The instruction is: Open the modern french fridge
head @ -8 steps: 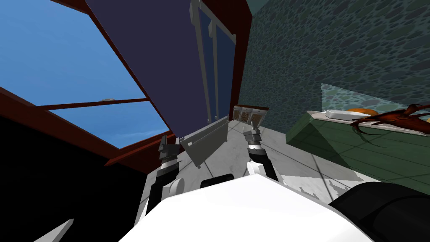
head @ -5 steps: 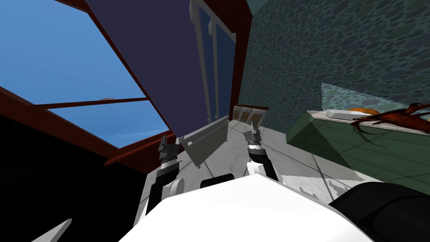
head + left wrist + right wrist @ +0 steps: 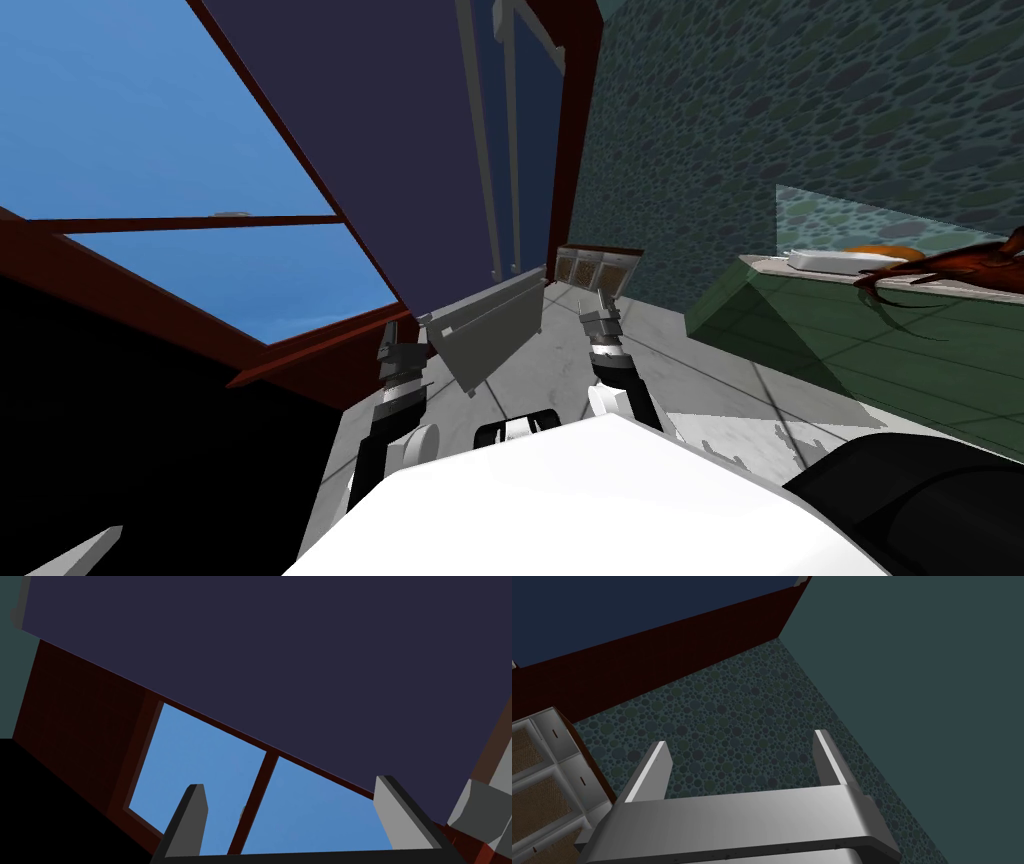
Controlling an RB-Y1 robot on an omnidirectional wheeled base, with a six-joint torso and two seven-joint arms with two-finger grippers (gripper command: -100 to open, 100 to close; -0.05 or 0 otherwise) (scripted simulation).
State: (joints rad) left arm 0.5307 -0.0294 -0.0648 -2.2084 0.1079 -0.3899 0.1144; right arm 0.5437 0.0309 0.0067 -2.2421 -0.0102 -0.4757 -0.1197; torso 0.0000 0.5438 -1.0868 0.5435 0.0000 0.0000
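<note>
Two spread hands, left hand [image 3: 290,786] near dark fridge [image 3: 380,150], right hand [image 3: 741,741] beside it.

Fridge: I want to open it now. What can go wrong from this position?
1. The left fingers and right fingers stand open and hold nothing. The right ones face the pebbled wall, not the fridge, so a reach might miss the handles.
2. A grey panel at the fridge's foot lies between the two pairs; a careless reach could strike it.
3. The small cabinet is close by the right fingers and could be bumped.
</note>
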